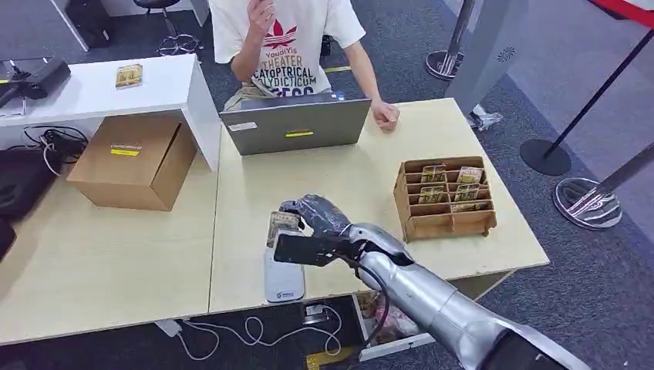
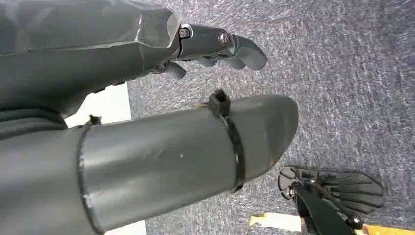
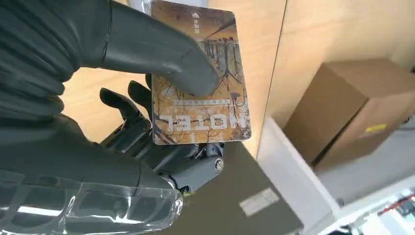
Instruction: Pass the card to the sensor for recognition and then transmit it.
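My right hand [image 1: 312, 229] holds a brown hotel card [image 1: 281, 224] over the table, just above the far end of the white sensor [image 1: 284, 282] near the front edge. In the right wrist view the card [image 3: 205, 93] is pinched flat between the thumb [image 3: 161, 51] and the dark fingers [image 3: 147, 127] behind it. My left hand [image 2: 215, 46] hangs over grey carpet, fingers loosely curled, nothing in it.
A wooden card rack [image 1: 444, 196] with several cards stands to the right. A person sits behind a grey laptop [image 1: 295, 123] at the far edge. A cardboard box [image 1: 133, 160] sits at the left, beside a white desk [image 1: 100, 86].
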### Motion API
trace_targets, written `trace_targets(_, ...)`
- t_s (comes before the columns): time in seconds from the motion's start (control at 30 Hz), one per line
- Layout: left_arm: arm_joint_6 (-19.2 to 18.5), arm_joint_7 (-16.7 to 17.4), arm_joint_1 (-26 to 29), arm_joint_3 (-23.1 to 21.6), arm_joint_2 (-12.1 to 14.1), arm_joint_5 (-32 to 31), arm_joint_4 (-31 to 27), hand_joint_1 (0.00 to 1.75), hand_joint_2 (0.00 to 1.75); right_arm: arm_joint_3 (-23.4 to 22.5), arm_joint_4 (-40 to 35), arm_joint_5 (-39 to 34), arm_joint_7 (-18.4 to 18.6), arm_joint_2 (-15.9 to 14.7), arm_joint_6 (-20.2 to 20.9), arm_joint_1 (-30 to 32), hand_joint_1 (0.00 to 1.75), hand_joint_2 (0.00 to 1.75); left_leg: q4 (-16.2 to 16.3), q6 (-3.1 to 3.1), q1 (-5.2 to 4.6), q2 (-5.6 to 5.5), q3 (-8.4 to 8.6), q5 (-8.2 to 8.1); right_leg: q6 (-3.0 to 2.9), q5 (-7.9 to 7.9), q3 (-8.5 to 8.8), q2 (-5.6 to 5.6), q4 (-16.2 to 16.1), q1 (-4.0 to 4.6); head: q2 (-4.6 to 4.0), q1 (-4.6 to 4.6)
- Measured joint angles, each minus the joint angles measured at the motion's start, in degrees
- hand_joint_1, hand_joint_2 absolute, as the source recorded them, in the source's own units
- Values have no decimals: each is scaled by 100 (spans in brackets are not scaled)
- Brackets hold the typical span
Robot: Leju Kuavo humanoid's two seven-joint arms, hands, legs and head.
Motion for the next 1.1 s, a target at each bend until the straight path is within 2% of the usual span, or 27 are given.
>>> trace_targets(0.17,-4,-15,-2,0,0,-52,0,0,0,293,260,-37,-90,15,-20,3,175,175,0,0,0,1,-2,0,0,0,0,0,0,0,0,0)
trace_targets(0.37,-2,-15,-7,0,0,-85,0,0,0,579,741,-103,-140,206,-20,-7,175,175,0,0,1,0,-2,0,0,0,0,0,0,0,0,-2)
trace_targets(0.6,2,66,-11,-13,-7,-118,0,0,0,714,1270,-153,-129,518,9,-18,175,175,0,-1,2,2,0,0,0,0,0,2,0,0,0,0)
trace_targets(0.83,24,160,-47,-15,-9,-76,0,0,0,852,1773,-149,-66,990,249,-59,175,175,0,-1,4,1,1,1,-1,0,0,2,1,2,0,0)
trace_targets(1.1,17,160,-47,-26,-7,-92,0,0,0,942,2166,-238,-17,1298,411,-79,175,175,0,-1,3,1,1,1,0,0,0,2,1,3,0,0)
